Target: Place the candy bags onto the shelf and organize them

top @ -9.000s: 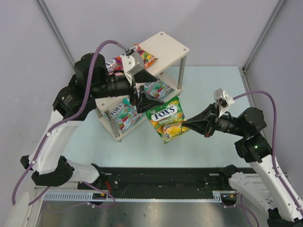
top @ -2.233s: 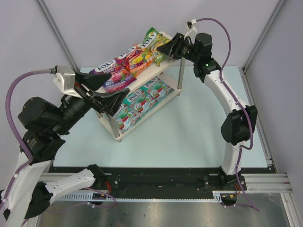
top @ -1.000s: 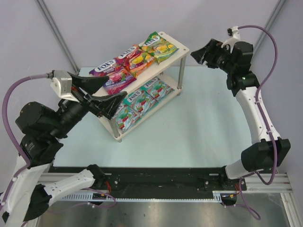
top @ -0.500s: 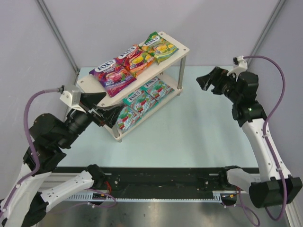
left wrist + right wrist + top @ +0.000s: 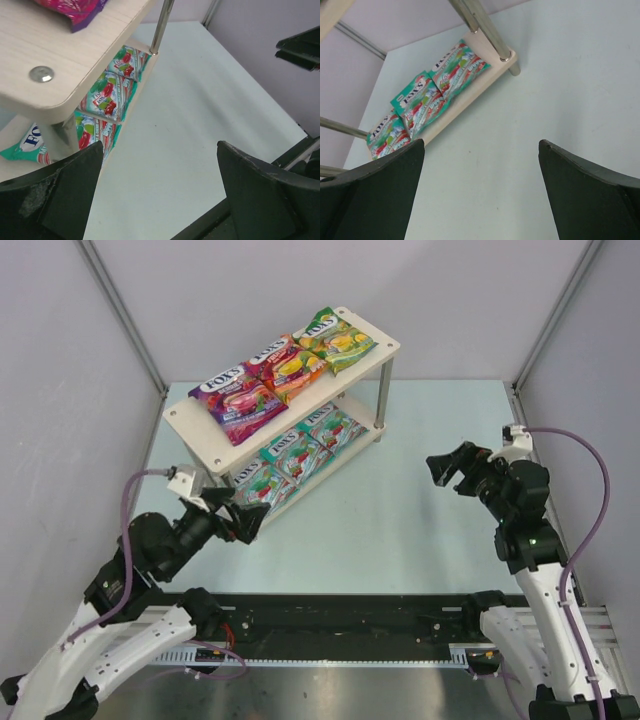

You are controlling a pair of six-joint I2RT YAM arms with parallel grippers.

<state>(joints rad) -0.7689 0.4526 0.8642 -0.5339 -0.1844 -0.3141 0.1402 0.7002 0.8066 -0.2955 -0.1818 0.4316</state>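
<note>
My left jaws stand spread wide and empty just beside the near end of the shelf (image 5: pixel 195 430), and my right jaws, likewise spread wide and gripping nothing, hang over the bench (image 5: pixel 400 510) well apart from the shelf, to its right. The upper tier carries 3 candy bags laid flat side by side: the purple bag (image 5: pixel 238 400), the red-orange bag (image 5: pixel 283 365) and the green-yellow bag (image 5: pixel 338 338). The teal bags (image 5: pixel 293 453) lie flat in a row on the lower tier — neighbouring edges touching or overlapping.
</note>
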